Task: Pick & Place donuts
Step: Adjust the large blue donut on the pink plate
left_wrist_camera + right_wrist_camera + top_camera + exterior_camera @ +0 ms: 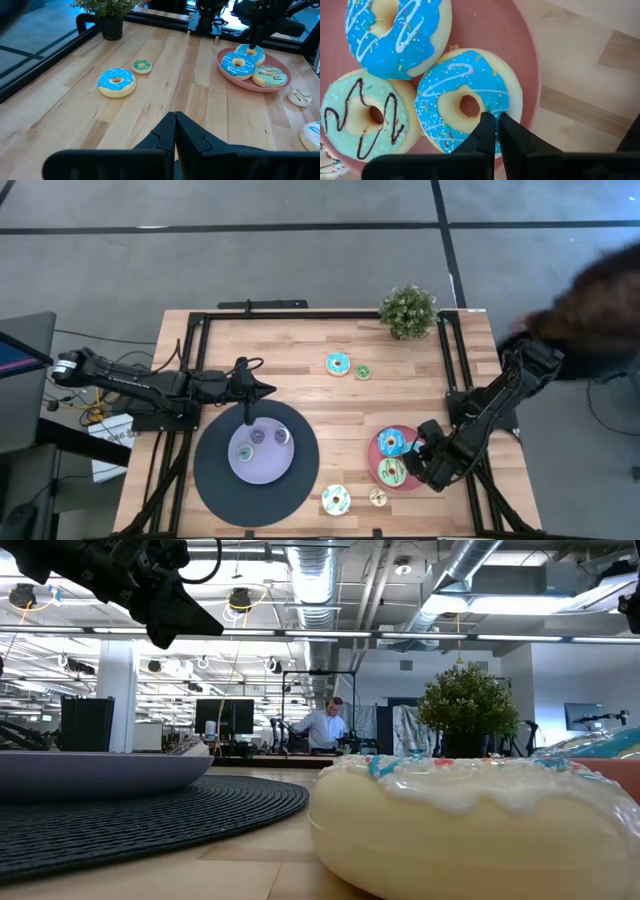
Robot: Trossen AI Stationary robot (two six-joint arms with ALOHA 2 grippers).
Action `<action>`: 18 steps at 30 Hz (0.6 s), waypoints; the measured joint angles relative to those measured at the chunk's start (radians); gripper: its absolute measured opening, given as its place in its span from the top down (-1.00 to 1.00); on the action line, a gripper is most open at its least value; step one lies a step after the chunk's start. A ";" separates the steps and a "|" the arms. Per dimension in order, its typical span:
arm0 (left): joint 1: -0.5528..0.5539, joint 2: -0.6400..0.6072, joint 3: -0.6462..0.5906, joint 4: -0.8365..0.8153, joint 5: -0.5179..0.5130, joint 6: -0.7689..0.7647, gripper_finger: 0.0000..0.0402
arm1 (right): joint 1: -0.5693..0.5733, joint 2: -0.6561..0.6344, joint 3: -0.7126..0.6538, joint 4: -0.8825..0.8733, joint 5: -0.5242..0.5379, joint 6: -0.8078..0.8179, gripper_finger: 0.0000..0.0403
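Observation:
A pink plate (520, 45) at the table's right holds three donuts: a blue one (395, 35), a green one with dark lines (362, 117), and a second blue one (465, 97) that leans on both. My right gripper (495, 119) is shut and points down over that second blue donut; it also shows in the high view (422, 448). My left gripper (175, 116) is shut and waits above the black disc (215, 480). On the bare table lie a blue donut (338, 364), a small green one (362, 371), a white one (335, 499) and a small pale one (377, 497). My right gripper's shut fingertips (487, 125) stand over the iced ring (495, 102) of the leaning blue donut, right beside its hole, pointing down from above. Whether they touch the icing, I cannot tell. The donut rests on the plate and on its two neighbours.
A lavender plate (262, 465) with three coin-sized donuts sits on the black disc. A potted plant (408, 310) stands at the far edge. A black frame (300, 314) borders the table. A blurred person shows at the far right.

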 joint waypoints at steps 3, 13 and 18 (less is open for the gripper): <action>0.000 0.000 0.000 0.000 0.000 0.000 1.00 | 0.000 0.000 0.000 -0.015 0.000 0.015 0.96; 0.000 0.000 0.000 0.000 0.000 0.000 1.00 | 0.000 0.000 0.000 0.001 0.000 0.015 0.96; 0.000 0.000 0.000 0.000 0.000 -0.004 1.00 | 0.000 0.001 0.001 -0.016 0.000 0.023 0.96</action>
